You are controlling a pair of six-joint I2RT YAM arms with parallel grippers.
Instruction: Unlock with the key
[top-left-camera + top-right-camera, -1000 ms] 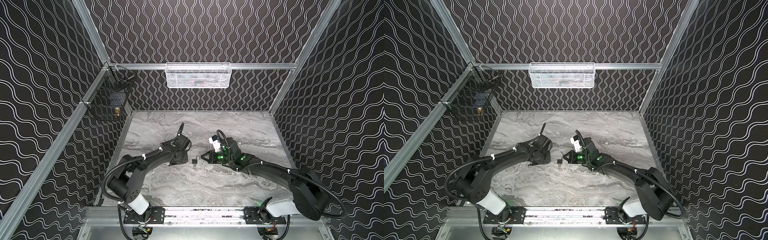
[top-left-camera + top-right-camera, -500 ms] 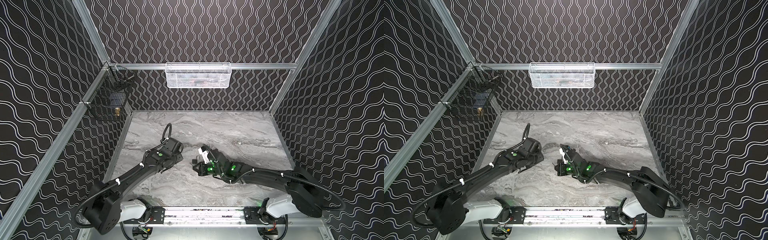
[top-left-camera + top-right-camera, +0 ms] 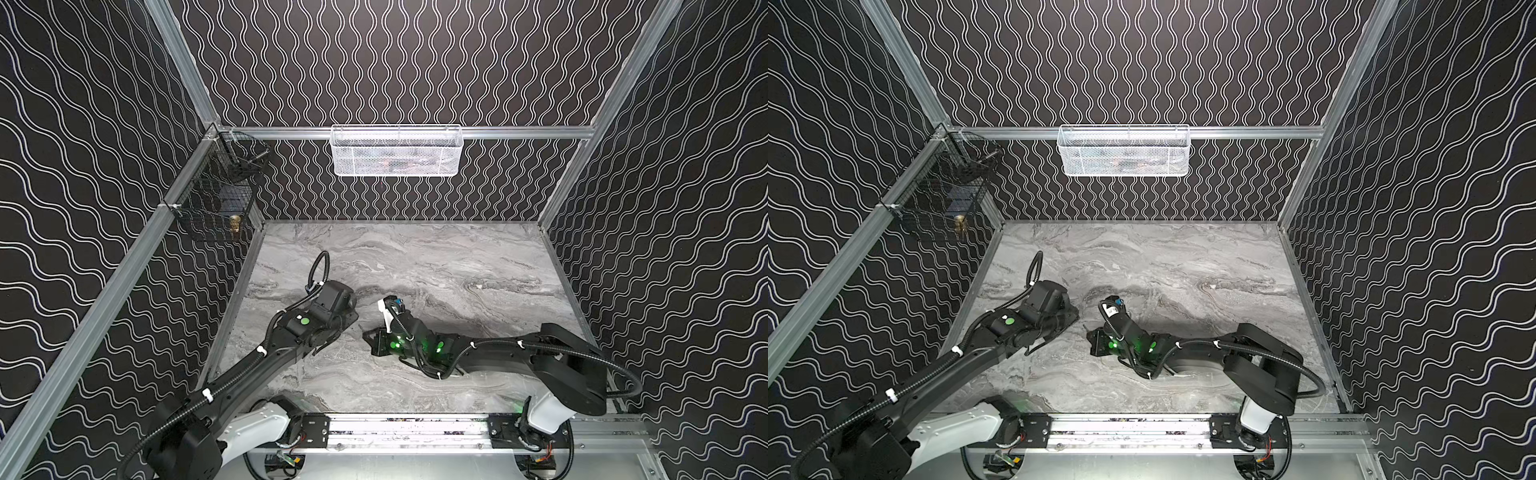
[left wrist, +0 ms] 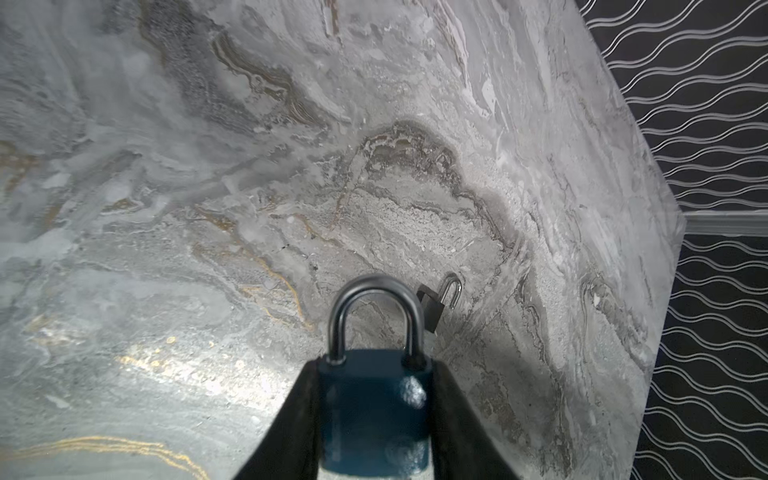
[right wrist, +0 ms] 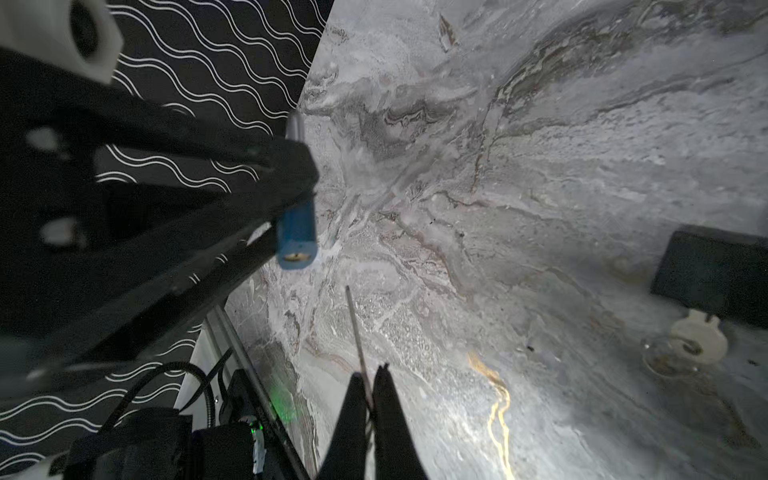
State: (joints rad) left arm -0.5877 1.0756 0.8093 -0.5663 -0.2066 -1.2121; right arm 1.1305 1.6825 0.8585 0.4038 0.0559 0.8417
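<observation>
On the counter (image 4: 208,208): small black padlock (image 4: 434,305).
Left gripper (image 4: 374,370): pinching blue padlock (image 4: 374,415) by its sides.
Right gripper (image 5: 370,374): pressed together on thin key (image 5: 355,324), tip near blue padlock.

White mesh basket (image 3: 397,151) hung on back rail (image 3: 519,132); black wire basket (image 3: 210,205) at left, brass piece (image 3: 235,223) inside.

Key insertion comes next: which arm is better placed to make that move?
Right. The right gripper, shut, pinches the thin metal key, tip close to the keyhole of the blue padlock, which the left gripper clamps.
</observation>
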